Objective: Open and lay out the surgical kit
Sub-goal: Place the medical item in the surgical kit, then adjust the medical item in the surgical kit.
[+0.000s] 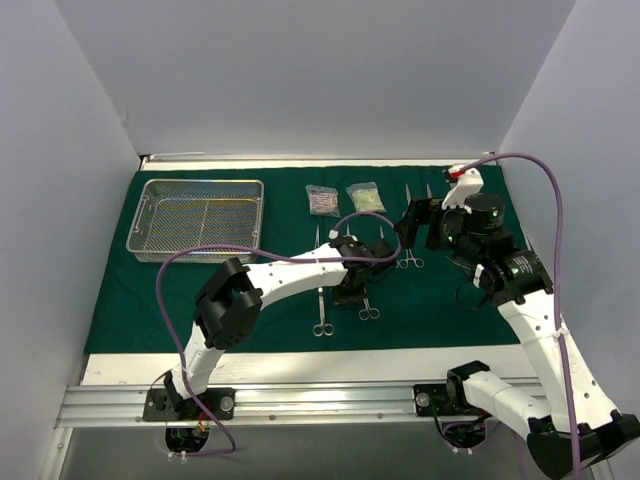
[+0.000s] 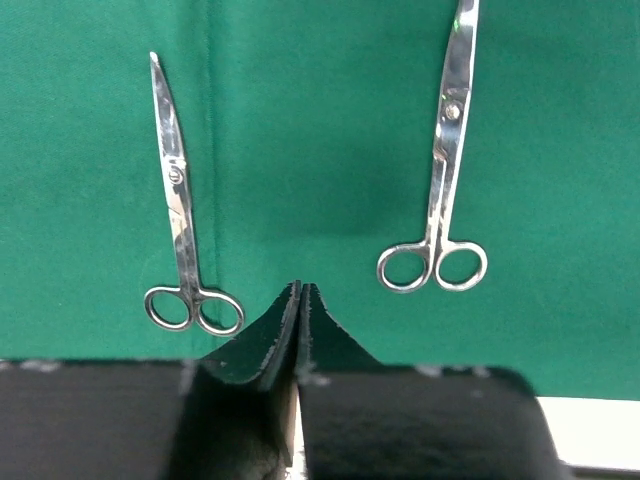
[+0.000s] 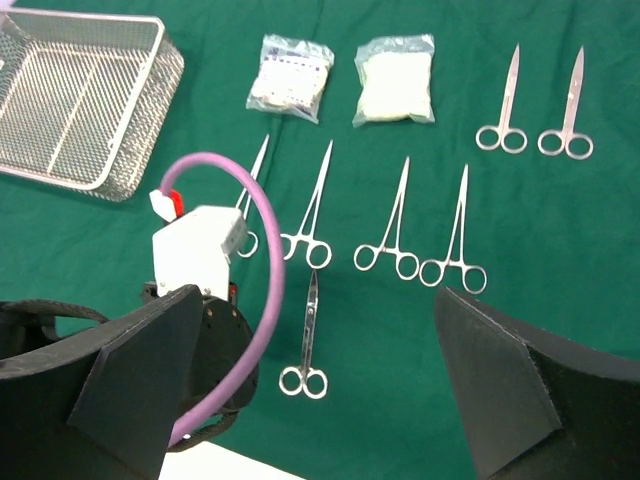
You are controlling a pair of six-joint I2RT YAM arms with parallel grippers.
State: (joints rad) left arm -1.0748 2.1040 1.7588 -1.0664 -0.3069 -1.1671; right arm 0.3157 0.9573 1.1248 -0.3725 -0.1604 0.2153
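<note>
Green cloth is spread flat, with the mesh tray far left and the pouches and clamps in rows. My left gripper is pinched fully closed on nothing, hovering between two scissors. The left scissors and right scissors both run lengthwise away from me, rings nearest. My right gripper is spread wide, empty and farther off, so I'd guess the left arm takes either one.
</note>
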